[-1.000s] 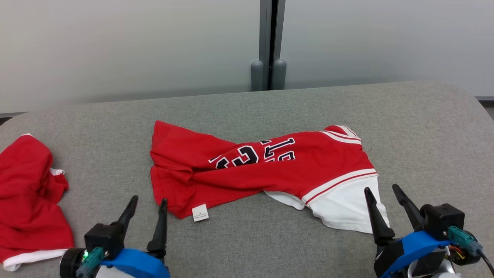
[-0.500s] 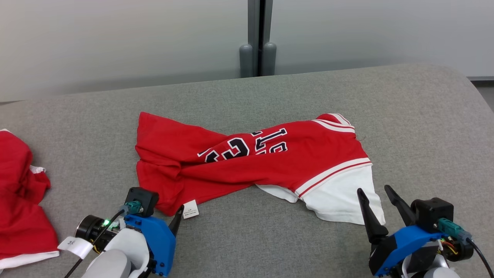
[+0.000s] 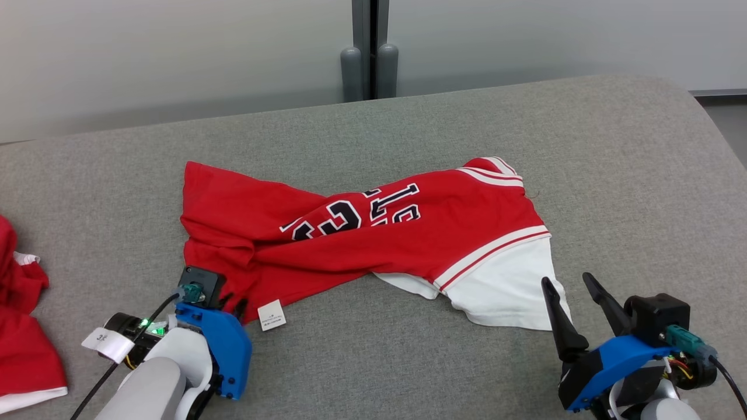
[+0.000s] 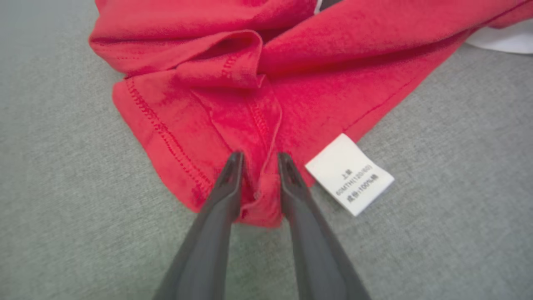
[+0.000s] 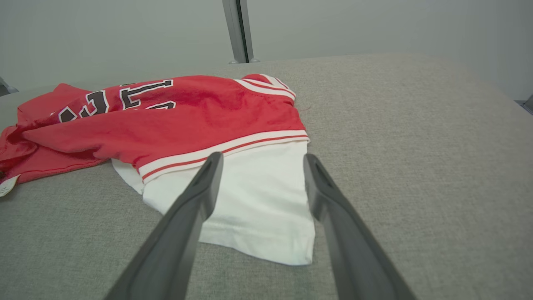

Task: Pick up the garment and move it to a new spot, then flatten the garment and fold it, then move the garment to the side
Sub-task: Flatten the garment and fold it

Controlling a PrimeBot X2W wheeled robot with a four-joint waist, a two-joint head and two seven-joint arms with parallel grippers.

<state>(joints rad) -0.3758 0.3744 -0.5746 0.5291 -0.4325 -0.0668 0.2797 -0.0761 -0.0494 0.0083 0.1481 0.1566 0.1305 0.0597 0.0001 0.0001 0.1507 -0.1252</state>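
Observation:
The garment (image 3: 362,239) is a red jersey with black-and-white lettering and a white sleeve, lying crumpled across the grey table (image 3: 613,175). My left gripper (image 3: 232,303) points down at its near left hem corner, beside a white label (image 3: 271,315). In the left wrist view the gripper (image 4: 258,156) has its jaws narrowed astride a raised fold of the red hem (image 4: 233,96), with a gap still showing between them. My right gripper (image 3: 566,279) stands open just short of the white sleeve's edge. In the right wrist view the gripper (image 5: 263,157) holds nothing and the garment (image 5: 166,121) lies beyond it.
Another red garment (image 3: 23,326) with white trim lies at the table's far left edge. Two grey posts (image 3: 367,64) stand against the pale wall behind the table. The table's right end curves away near my right arm.
The head camera has turned, shifting the whole picture left and up. My left gripper has tipped forward and down onto the hem corner, and its jaws have narrowed. The right gripper stays open.

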